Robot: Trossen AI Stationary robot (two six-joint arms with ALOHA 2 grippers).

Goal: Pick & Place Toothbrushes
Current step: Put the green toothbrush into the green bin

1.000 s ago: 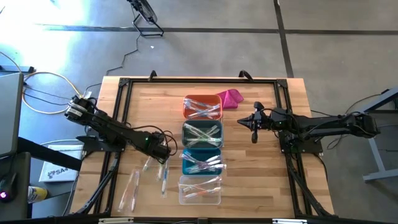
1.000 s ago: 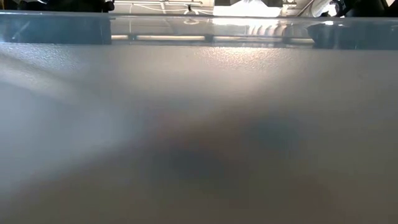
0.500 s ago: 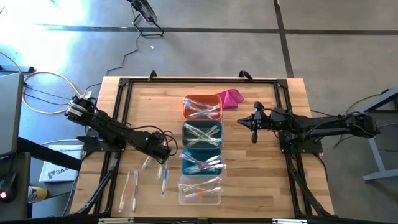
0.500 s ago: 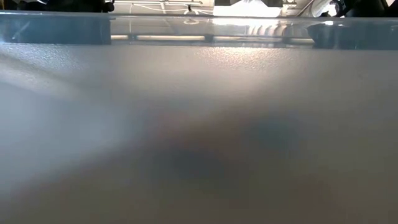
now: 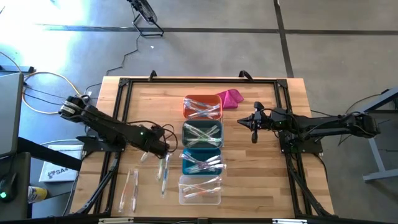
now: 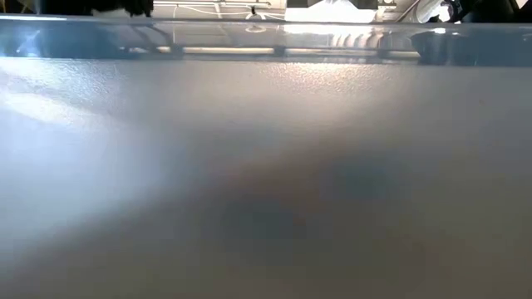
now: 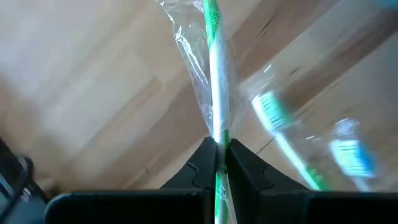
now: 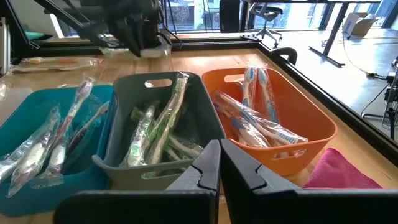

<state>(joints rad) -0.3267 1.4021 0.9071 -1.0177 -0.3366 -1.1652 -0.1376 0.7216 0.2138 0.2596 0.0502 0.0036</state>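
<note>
Wooden table (image 5: 143, 99) with a black frame around its edge. Left arm (image 5: 112, 129): reaches in from the left edge, slanting toward the bins, low over the boards. Right arm (image 5: 317, 126): stretched level from the right side, waiting to the right of the bins. Four bins in a column at the table's middle, far to near: orange bin (image 5: 202, 106), grey bin (image 5: 202, 134), teal bin (image 5: 201, 162), clear bin (image 5: 200, 190), each holding wrapped toothbrushes. Pink cloth (image 5: 231, 98): just beside the orange bin's far right corner. Left gripper (image 7: 218, 148): fingers pinched nearly together on a green toothbrush (image 7: 213, 81) in a clear wrapper, which runs straight out from the fingertips above the wood; it sits left of the grey and teal bins. Right gripper (image 8: 220, 149): fingers closed, nothing between them, pointing toward the grey and orange bins. Loose toothbrushes (image 5: 130, 188): several lying on the near left part of the table, left of the clear bin; two more with green and blue bristles show on the wood just beside the held one in the left wrist view.
</note>
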